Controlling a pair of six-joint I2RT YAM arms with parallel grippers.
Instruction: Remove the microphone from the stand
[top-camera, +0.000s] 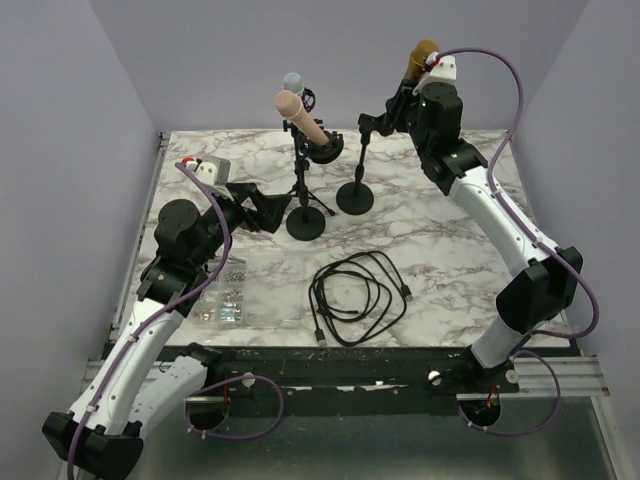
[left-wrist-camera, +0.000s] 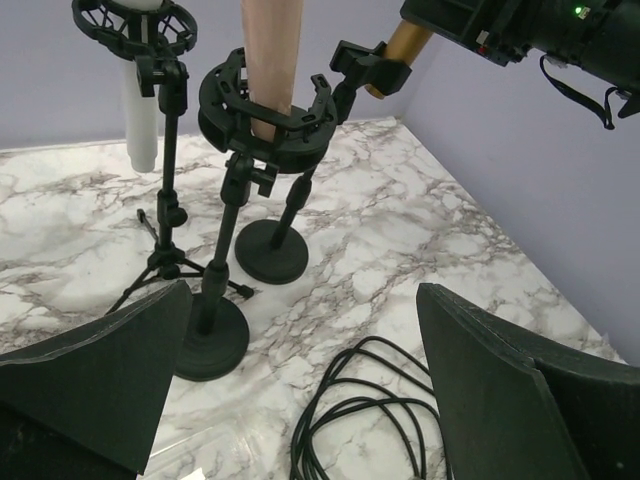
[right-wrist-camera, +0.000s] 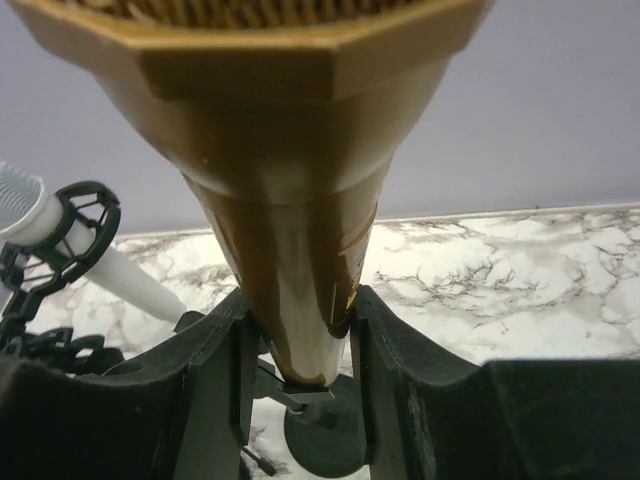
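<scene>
Marble-patterned table (top-camera: 450, 260) under plain lilac walls (top-camera: 230, 60), and what draws the eye is the round-footed stand (top-camera: 357, 192) near its middle. Above and to the right of that stand, the right claw (right-wrist-camera: 298, 335) is clenched on the gold microphone (right-wrist-camera: 290, 200), its dark fingers (right-wrist-camera: 215, 380) pressed flat against the narrow handle just above the tail. I'd say it grips so low because that is the part nearest the stand's clip (left-wrist-camera: 355, 62), where a pull along the handle's line slides it out rather than levering the stand over. The microphone leans up and away from the stand, head towards the back wall, tail pointing down at the clip. From the left arm's camera the clip looks to be touching the tail, but I can't tell whether the handle is seated in it or already clear.

Left of the stand are two more, one carrying a pink microphone (top-camera: 303, 118) and, behind it, a tripod (left-wrist-camera: 165, 265) with a white microphone (left-wrist-camera: 140, 120); neither is being handled. The left claw (top-camera: 278, 212) is held high on that same side of the stand, jaws spread wide with nothing between, probably parked out of the way or ready to steady a base. A coiled cable (top-camera: 360, 298) lies on the near side of the stand, well apart from both claws
</scene>
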